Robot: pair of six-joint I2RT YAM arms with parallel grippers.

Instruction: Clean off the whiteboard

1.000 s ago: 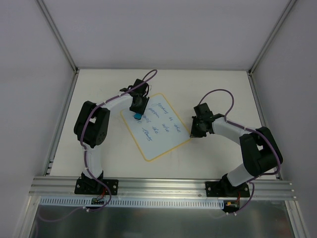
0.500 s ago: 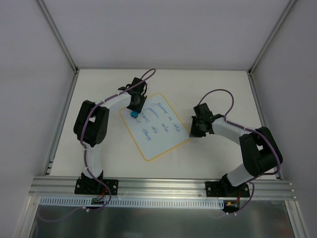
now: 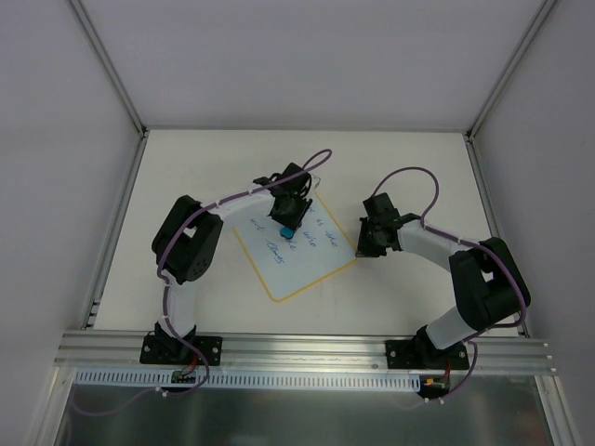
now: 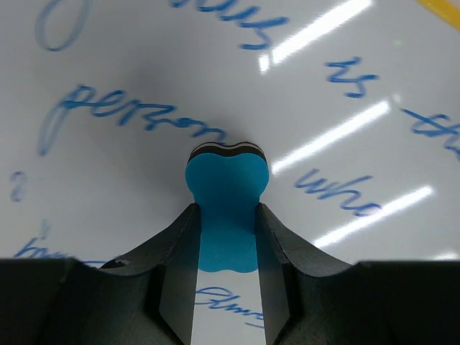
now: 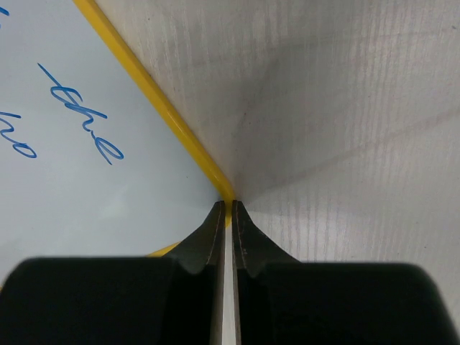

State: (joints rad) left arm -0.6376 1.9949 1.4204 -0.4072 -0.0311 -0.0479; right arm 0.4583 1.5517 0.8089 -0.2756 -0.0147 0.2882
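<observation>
- Your left gripper has its fingers clamped on a small blue eraser, one finger on each side. The eraser's rounded end sticks out past the fingertips.
- That end, with its dark edge, sits against the whiteboard amid blue handwriting. In the left wrist view, "person" lies to its left and "who" to its right.
- Your right gripper has its fingers pressed together with nothing between them.
- Their tips rest right at the yellow border where it turns a corner. You cannot tell from these views whether they press down on it.
- The whiteboard lies flat on the pale table, turned at an angle, between your two arms.
- From above, the left gripper is over the far half of the board and the right gripper is at its right corner.
- Several lines of handwriting show on the board around and below the eraser.
- Both arm bases are bolted to the metal rail at the table's near edge.
</observation>
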